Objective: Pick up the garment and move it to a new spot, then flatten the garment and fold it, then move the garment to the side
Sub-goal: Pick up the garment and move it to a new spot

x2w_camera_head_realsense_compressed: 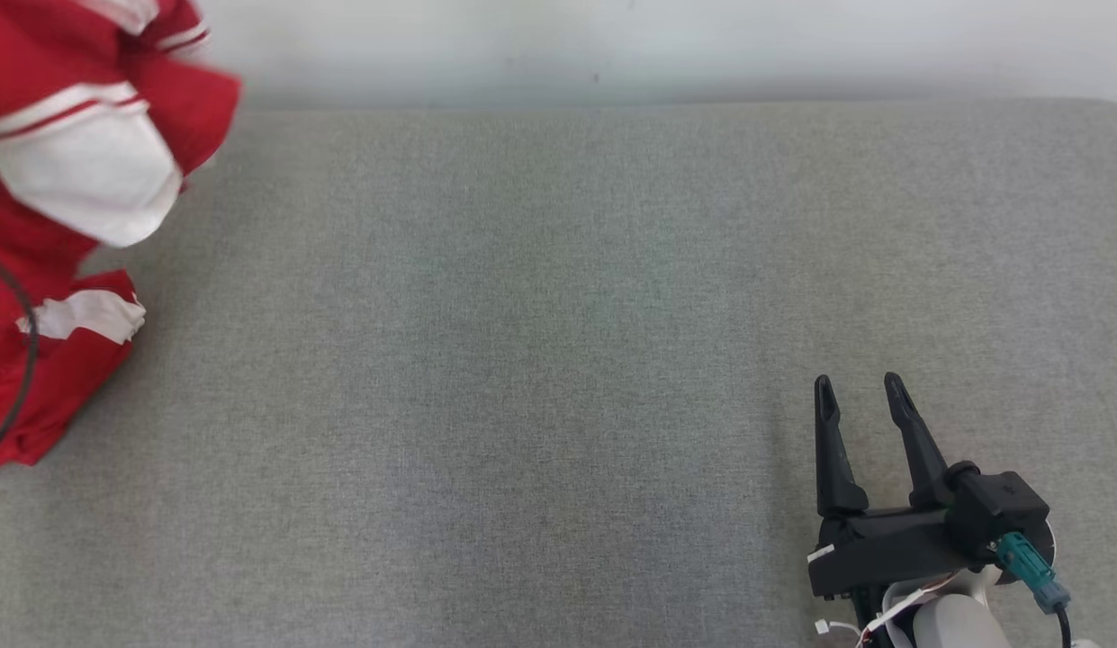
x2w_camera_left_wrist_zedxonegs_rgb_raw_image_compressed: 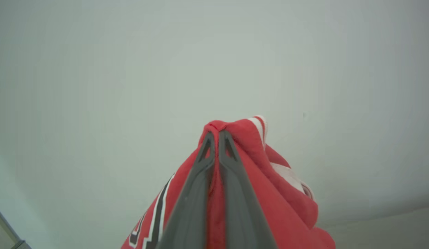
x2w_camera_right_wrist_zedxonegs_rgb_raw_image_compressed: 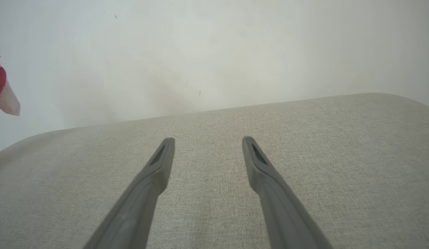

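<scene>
Left gripper (x2w_camera_left_wrist_zedxonegs_rgb_raw_image_compressed: 216, 133): fingers pinched together on a fold of the one red-and-white garment (x2w_camera_left_wrist_zedxonegs_rgb_raw_image_compressed: 262, 173), which bunches at the tips and drapes down both sides of them, held up against the pale wall (x2w_camera_left_wrist_zedxonegs_rgb_raw_image_compressed: 131, 69). Right gripper (x2w_camera_head_realsense_compressed: 859, 385): fingers spread, nothing between them — bare grey cushion (x2w_camera_head_realsense_compressed: 522, 360) runs ahead of the tips to its far edge at the wall. Garment cut off by frame edges; black-and-white print (x2w_camera_left_wrist_zedxonegs_rgb_raw_image_compressed: 155, 214) left of the left fingers — unreadable.
</scene>
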You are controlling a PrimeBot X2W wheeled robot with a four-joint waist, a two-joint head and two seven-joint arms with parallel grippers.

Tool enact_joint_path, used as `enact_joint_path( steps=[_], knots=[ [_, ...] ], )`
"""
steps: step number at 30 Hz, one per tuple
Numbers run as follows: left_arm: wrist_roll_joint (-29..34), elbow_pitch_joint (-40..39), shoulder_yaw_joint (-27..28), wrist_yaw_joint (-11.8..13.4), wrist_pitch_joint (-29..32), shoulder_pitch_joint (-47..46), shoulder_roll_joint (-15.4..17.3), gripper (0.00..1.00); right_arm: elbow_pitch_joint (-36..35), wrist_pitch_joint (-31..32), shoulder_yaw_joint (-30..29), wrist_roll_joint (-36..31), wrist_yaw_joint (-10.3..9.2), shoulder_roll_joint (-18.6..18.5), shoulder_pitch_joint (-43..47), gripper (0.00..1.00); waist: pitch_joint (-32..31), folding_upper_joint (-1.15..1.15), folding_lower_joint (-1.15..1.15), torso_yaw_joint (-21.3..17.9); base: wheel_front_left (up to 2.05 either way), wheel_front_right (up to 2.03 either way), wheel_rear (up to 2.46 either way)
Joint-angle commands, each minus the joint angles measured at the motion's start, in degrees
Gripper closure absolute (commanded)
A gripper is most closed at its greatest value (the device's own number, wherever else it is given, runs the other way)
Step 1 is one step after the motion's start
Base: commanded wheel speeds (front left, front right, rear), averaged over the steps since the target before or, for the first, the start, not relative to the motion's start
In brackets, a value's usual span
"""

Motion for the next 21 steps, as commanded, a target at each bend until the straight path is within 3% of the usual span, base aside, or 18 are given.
enact_joint_path(
  steps=[1,11,21],
  knots=[
    [-0.06,-1.73,-0.57,0.06,0.35,-0.95,-0.93,1.00,0.08,-0.04,0.21,0.48,-0.12,0.14,0.68,0.00,-0.84,0.00,0.01,-0.55,0.00,0.00,0.00],
    [-1.81,-14.97,-5.74,0.42,5.71,-3.33,-8.55,1.00,0.37,-0.04,1.50,2.74,-0.12,0.14,0.76,0.00,-1.38,0.00,0.01,-6.18,0.00,0.00,0.00],
    [-4.32,-15.86,-9.52,2.13,5.87,2.96,-15.60,1.00,0.48,-0.04,2.27,3.35,-0.12,0.15,1.26,0.00,-1.46,0.00,0.01,-13.77,0.00,0.00,0.00]
  ],
)
